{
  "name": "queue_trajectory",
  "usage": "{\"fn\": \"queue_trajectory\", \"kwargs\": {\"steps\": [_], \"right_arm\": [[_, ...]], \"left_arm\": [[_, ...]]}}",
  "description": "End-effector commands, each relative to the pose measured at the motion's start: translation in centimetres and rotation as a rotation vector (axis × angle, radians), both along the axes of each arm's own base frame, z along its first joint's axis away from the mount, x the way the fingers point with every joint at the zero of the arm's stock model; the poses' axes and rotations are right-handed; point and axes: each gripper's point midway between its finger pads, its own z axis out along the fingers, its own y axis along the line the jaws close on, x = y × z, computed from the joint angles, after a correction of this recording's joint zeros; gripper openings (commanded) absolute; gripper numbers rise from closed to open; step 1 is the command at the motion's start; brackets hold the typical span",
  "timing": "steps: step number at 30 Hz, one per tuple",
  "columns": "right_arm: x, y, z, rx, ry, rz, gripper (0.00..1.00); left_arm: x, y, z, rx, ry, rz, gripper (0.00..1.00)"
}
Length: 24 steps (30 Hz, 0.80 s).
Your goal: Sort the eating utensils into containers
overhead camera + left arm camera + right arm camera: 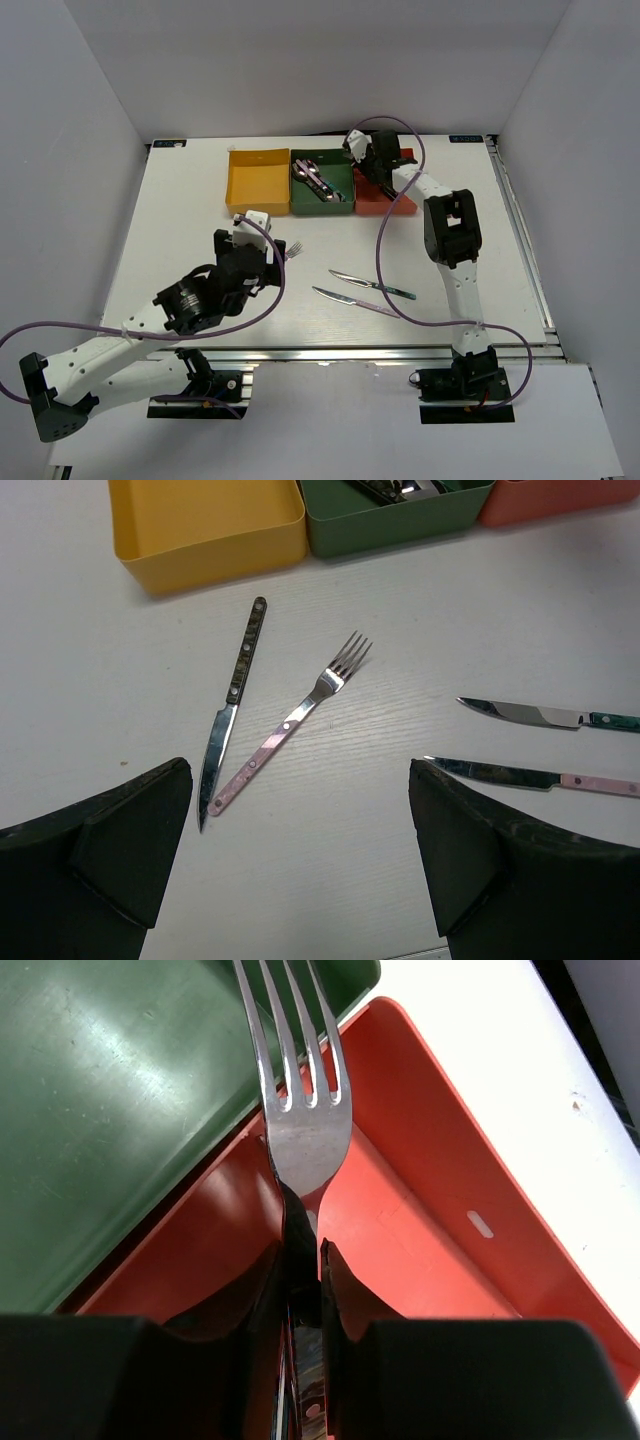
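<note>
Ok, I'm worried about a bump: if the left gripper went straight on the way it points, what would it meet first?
Probably the pink-handled fork, lying on the table beside the dark-handled knife. The left gripper is open and aimed down at them. Depth is unclear, so bare table might come first.

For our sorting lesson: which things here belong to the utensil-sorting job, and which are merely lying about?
Job: yellow bin; green bin holding cutlery; red bin; fork in right gripper; dark-handled knife; pink-handled fork; teal-handled knife; pink-handled knife.
Not the job: purple cables; table.
</note>
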Motion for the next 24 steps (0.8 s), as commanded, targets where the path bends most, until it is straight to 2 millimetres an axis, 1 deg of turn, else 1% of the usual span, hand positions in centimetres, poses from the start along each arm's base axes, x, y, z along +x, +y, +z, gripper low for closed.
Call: {"fn": "queue_trajectory", "kwargs": {"steps": [1, 3, 4, 5, 7, 8, 9, 10, 13, 15, 19, 22, 24], "right_arm": [[0.2, -0.3, 2.9, 0.016, -0.057, 0.000, 0.08], [0.3, -0.7, 3.9, 0.019, -0.083, -0.017, 0.08], [0.2, -0.7, 4.9, 0.022, -0.098, -0.019, 0.08], [-0.1, -0.9, 4.9, 0.018, -0.096, -0.025, 0.08], [-0.2, -1.1, 5.8, 0.017, -0.109, -0.034, 0.08], [-0.4, -1.3, 5.8, 0.010, -0.104, -0.042, 0.09], [-0.2, -2.1, 5.9, -0.015, -0.111, -0.074, 0.10], [-0.3, -2.2, 6.0, -0.022, -0.108, -0.080, 0.10], [-0.5, -3.0, 5.6, -0.049, -0.092, -0.098, 0.10], [-0.7, -3.5, 4.9, -0.063, -0.069, -0.109, 0.10], [-0.8, -4.2, 4.2, -0.047, -0.044, -0.141, 0.10], [-0.9, -4.3, 4.1, -0.031, -0.034, -0.142, 0.13], [-0.9, -4.5, 4.1, -0.030, -0.027, -0.153, 0.20]], "left_arm": [[0.1, -0.4, -0.4, 0.002, 0.005, -0.011, 0.98], [0.1, -0.4, -0.5, 0.004, 0.010, -0.012, 0.98], [0.1, -0.4, -0.6, 0.005, 0.011, -0.012, 0.98], [0.1, -0.4, -0.4, 0.001, 0.010, -0.013, 0.98], [0.0, -0.4, -0.4, -0.005, 0.008, -0.015, 0.98], [-0.1, -0.4, -0.2, -0.013, 0.003, -0.017, 0.98], [-0.1, -0.3, -0.1, -0.016, 0.003, -0.015, 0.98], [-0.1, -0.3, -0.1, -0.018, 0.001, -0.015, 0.98], [-0.2, -0.2, 0.0, -0.025, -0.001, -0.016, 0.98], [-0.2, -0.1, 0.2, -0.028, -0.004, -0.012, 0.98], [-0.2, 0.0, 0.2, -0.031, -0.007, -0.007, 0.98], [-0.2, 0.0, 0.3, -0.035, -0.008, -0.007, 0.98], [-0.2, 0.0, 0.2, -0.031, -0.005, -0.007, 0.98]]}}
